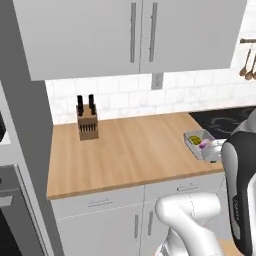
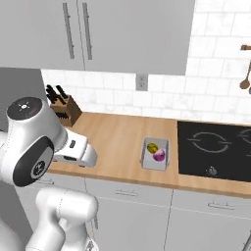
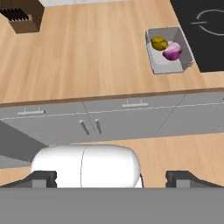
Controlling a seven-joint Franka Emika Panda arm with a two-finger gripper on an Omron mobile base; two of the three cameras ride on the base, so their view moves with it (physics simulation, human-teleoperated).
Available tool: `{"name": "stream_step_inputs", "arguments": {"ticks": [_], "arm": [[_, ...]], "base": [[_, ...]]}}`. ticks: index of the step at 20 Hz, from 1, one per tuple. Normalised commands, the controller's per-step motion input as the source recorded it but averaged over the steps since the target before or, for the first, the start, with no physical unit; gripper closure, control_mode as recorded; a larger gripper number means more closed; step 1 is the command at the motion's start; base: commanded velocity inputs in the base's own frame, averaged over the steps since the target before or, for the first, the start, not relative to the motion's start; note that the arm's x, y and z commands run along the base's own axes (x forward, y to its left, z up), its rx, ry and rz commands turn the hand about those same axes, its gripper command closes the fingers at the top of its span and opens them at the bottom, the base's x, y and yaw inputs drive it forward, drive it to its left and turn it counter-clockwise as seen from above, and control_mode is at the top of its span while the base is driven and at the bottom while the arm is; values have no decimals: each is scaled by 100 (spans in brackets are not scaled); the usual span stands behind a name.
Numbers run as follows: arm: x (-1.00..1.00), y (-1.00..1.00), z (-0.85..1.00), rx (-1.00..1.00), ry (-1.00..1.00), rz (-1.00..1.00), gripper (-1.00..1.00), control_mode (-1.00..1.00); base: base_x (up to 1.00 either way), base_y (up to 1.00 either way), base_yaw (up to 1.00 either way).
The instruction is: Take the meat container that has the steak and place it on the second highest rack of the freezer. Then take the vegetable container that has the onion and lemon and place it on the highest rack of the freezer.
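The vegetable container (image 1: 192, 141) (image 2: 147, 153) (image 3: 153, 56) is a small grey tray on the wooden counter, next to the cooktop. It holds the yellow lemon (image 1: 196, 139) (image 2: 152, 147) (image 3: 159, 43) and the pinkish-purple onion (image 1: 204, 144) (image 2: 159, 156) (image 3: 172, 51). My gripper (image 3: 112, 178) is open with nothing between its fingers. It hangs well back from the counter's front edge and looks down on the tray from a distance. The meat container, the steak and the freezer with its racks are out of view.
A knife block (image 1: 88, 122) (image 2: 66, 109) (image 3: 24, 17) stands at the counter's back left. The black cooktop (image 1: 225, 120) (image 2: 215, 147) (image 3: 205, 30) lies right of the tray. Grey wall cabinets (image 1: 135, 35) hang overhead and drawers (image 3: 109, 113) run beneath the counter.
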Motion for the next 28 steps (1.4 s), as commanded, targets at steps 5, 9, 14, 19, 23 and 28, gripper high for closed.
{"name": "stream_step_inputs", "arguments": {"ticks": [5,9,14,19,23,28], "arm": [[0,0,0,0,0,0,-100,100],[0,0,0,0,0,0,-100,100],[0,0,0,0,0,0,-100,100],[0,0,0,0,0,0,-100,100],[0,0,0,0,0,0,-100,100],[0,0,0,0,0,0,-100,100]], "base": [[55,0,0],[36,-2,0],[25,-41,0],[2,-47,0],[41,-2,-1],[36,0,0]]}}
